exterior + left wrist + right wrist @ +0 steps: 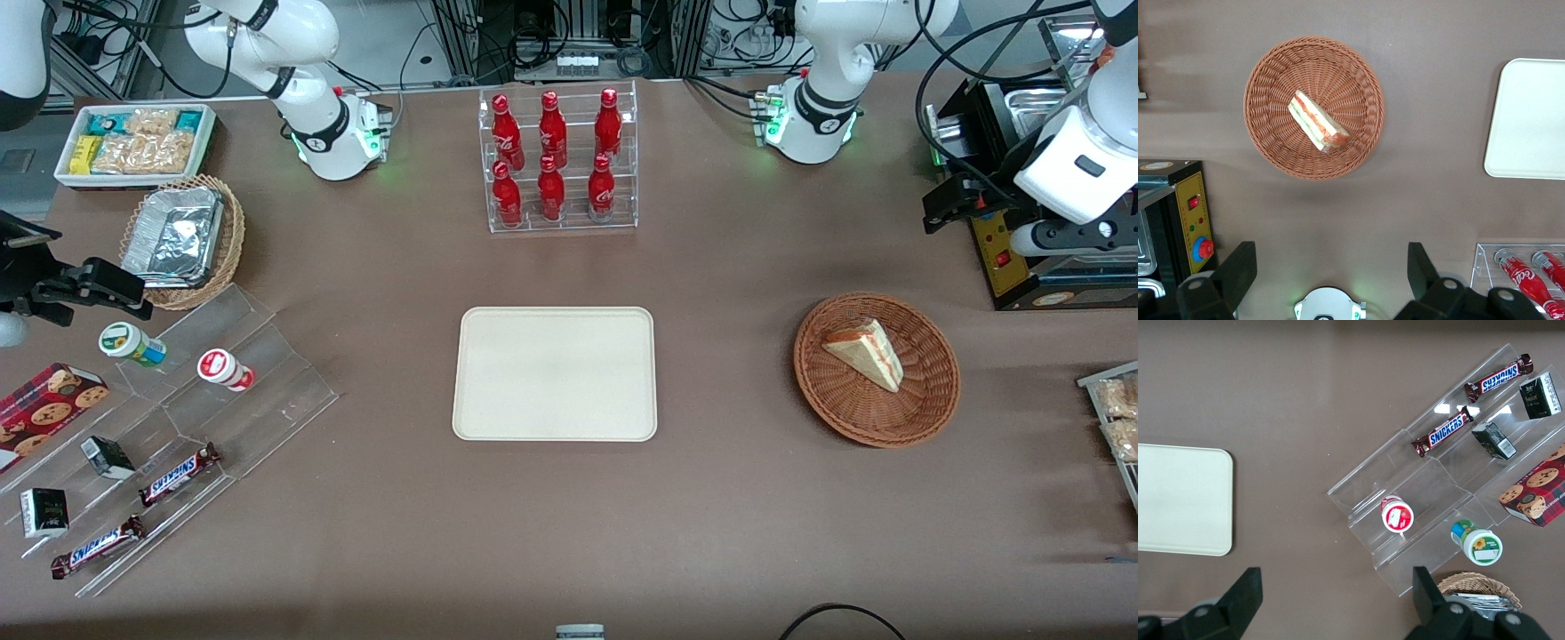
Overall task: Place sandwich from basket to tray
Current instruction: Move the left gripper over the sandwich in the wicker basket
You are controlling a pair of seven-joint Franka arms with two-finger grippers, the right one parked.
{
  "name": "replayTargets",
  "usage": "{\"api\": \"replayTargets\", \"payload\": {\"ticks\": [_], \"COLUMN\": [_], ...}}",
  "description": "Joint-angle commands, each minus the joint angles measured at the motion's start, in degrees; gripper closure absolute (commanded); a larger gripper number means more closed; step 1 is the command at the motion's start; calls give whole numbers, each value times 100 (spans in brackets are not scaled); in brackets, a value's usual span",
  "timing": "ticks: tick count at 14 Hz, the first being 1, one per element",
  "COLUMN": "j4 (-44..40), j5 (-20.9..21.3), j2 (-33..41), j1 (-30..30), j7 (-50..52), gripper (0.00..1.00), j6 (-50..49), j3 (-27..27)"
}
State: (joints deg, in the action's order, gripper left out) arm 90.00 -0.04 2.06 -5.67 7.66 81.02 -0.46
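Observation:
The sandwich, a pale bread wedge with red and green filling, lies in the round reddish-brown basket. The cream tray rests flat mid-table with nothing on it, beside the basket toward the parked arm's end. My left gripper hangs high above the table, farther from the front camera than the basket and well apart from it. Its black fingers stand wide open with nothing between them.
A clear rack of red bottles stands farther back than the tray. A black and yellow appliance sits close to my gripper. A stepped acrylic snack display, a foil-lined wicker basket and a white snack box occupy the parked arm's end.

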Motion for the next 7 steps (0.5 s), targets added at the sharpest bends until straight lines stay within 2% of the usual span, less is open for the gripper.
{"api": "replayTargets", "payload": {"ticks": [1,7], "j4": [-44,-9], "j5": [-57,30], "j2": [22,-284], "j1": [22,83], "j7": [16,7], "gripper": [0,0], "j6": [-95,98], "j3": [2,46]}}
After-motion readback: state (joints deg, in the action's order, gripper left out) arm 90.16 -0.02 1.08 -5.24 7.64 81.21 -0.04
